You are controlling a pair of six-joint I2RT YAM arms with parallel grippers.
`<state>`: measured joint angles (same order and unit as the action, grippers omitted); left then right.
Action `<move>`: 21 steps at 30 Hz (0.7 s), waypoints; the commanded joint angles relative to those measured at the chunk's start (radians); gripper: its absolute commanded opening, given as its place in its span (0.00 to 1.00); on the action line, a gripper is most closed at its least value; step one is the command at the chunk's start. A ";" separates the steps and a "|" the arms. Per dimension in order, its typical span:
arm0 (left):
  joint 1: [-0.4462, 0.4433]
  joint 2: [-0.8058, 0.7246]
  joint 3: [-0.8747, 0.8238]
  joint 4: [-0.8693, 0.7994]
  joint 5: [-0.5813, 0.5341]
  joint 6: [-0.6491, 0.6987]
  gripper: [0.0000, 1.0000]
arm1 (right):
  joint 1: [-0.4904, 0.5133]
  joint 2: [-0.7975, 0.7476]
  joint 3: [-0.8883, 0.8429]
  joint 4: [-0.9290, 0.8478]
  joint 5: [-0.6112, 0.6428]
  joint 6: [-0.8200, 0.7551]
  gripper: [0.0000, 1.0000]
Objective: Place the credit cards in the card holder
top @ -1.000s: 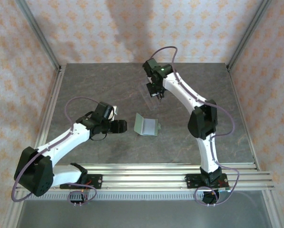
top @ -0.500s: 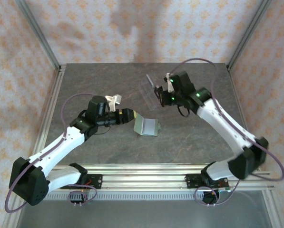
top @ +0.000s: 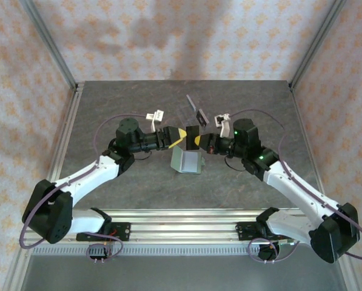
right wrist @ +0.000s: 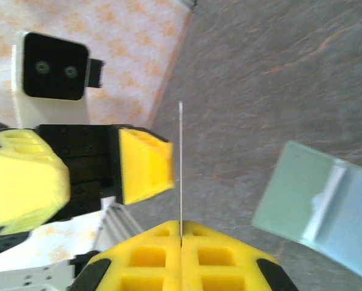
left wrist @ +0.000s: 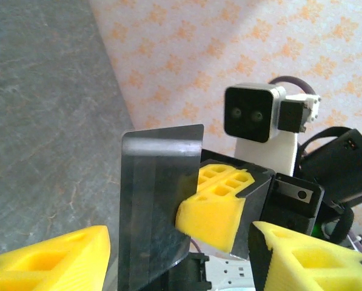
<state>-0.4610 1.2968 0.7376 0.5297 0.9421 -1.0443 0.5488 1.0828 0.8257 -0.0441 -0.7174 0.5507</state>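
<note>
Grey stone-look tabletop [top: 108, 109]; both grippers tip to tip above sage-green folding card holder [top: 187, 161].
Holder lies open on the table, nearest. Over it, right gripper [top: 197, 141] pinched tight on upright dark rectangular plastic card [top: 192, 133]; left gripper [top: 181, 135] partly open alongside, not clamping. Behind: clear plastic stand [top: 184, 113] holding two more dark cards [top: 200, 114].

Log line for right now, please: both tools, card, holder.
right tool: shut on credit card | left tool: open, astride it | card holder: open on table, nearby
</note>
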 commanded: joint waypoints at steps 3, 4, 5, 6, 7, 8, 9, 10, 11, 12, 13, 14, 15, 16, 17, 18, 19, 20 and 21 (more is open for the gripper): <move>-0.017 0.009 0.004 0.078 0.050 -0.030 0.59 | -0.003 0.010 0.012 0.179 -0.129 0.077 0.00; -0.018 0.006 0.005 0.073 0.050 -0.028 0.58 | -0.002 0.022 0.023 0.178 -0.151 0.075 0.00; -0.018 0.003 0.005 0.070 0.047 -0.029 0.57 | -0.003 0.036 0.037 0.170 -0.172 0.074 0.00; -0.019 0.000 0.003 0.063 0.044 -0.024 0.55 | -0.003 0.047 0.041 0.172 -0.192 0.075 0.00; -0.019 -0.001 0.006 0.056 0.044 -0.018 0.50 | -0.003 0.054 0.041 0.187 -0.213 0.080 0.00; -0.019 0.001 0.009 0.051 0.048 -0.012 0.44 | -0.003 0.057 0.041 0.184 -0.216 0.075 0.00; -0.019 0.003 0.013 0.048 0.057 -0.011 0.36 | -0.004 0.055 0.045 0.163 -0.212 0.060 0.00; -0.019 0.004 0.017 0.048 0.066 -0.013 0.30 | -0.004 0.056 0.051 0.134 -0.211 0.038 0.00; -0.020 0.003 0.017 0.048 0.071 -0.015 0.25 | -0.004 0.056 0.057 0.115 -0.216 0.026 0.00; -0.021 0.000 0.014 0.048 0.072 -0.013 0.19 | -0.004 0.058 0.063 0.105 -0.230 0.015 0.00; -0.021 -0.006 0.010 0.041 0.069 -0.004 0.12 | -0.003 0.057 0.065 0.100 -0.245 0.007 0.00; -0.021 -0.010 0.007 0.028 0.065 0.010 0.07 | -0.004 0.057 0.066 0.092 -0.253 -0.005 0.00; -0.019 -0.015 0.005 -0.002 0.063 0.031 0.01 | -0.004 0.055 0.067 0.070 -0.251 -0.022 0.00; -0.020 -0.019 0.009 -0.032 0.061 0.055 0.00 | -0.005 0.054 0.070 0.049 -0.246 -0.035 0.00; -0.019 -0.025 0.009 -0.057 0.062 0.072 0.00 | -0.007 0.056 0.070 0.037 -0.238 -0.040 0.00; -0.019 -0.033 0.007 -0.078 0.061 0.088 0.00 | -0.010 0.058 0.071 0.022 -0.225 -0.041 0.09; -0.020 -0.041 0.005 -0.100 0.058 0.105 0.00 | -0.012 0.058 0.070 0.008 -0.214 -0.044 0.19; -0.019 -0.046 0.003 -0.126 0.054 0.125 0.00 | -0.012 0.060 0.070 -0.004 -0.214 -0.050 0.25; -0.018 -0.053 0.004 -0.170 0.048 0.154 0.00 | -0.012 0.061 0.066 -0.018 -0.214 -0.058 0.30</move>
<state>-0.4782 1.2728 0.7383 0.4652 0.9878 -0.9775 0.5377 1.1488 0.8593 -0.0265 -0.9138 0.5423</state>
